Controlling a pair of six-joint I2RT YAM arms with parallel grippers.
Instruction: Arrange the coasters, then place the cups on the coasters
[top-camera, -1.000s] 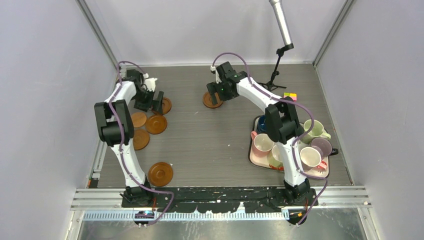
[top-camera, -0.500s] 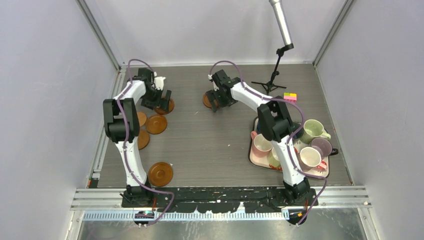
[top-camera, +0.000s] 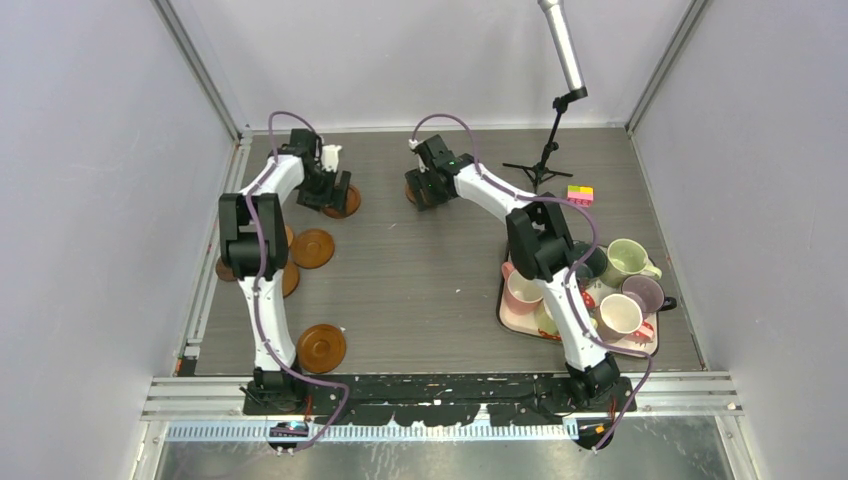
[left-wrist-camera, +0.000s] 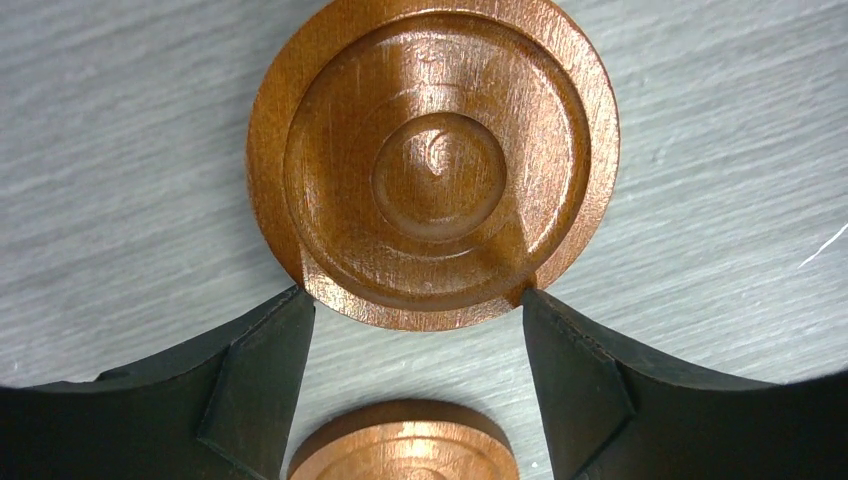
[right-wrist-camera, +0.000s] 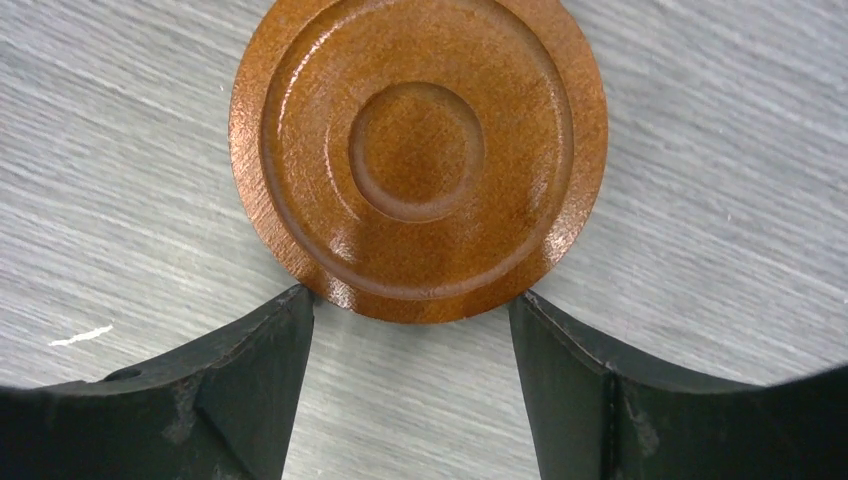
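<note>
Straddling the near rim of a coaster (left-wrist-camera: 432, 160), the left gripper (left-wrist-camera: 412, 300) stands spread, both tips touching it; the right gripper (right-wrist-camera: 410, 296) (spread likewise) has a second coaster (right-wrist-camera: 418, 150) just ahead, against its fingertips.

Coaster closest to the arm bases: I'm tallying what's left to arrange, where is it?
In the top view, that coaster lies near-left on the table, right of the left arm, apart from the other coasters.

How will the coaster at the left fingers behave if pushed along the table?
The coaster looks like solid wood, so probably stiff. Lying flat, it should slide, not roll. Its glossy round rim may slip off the fingers.
</note>
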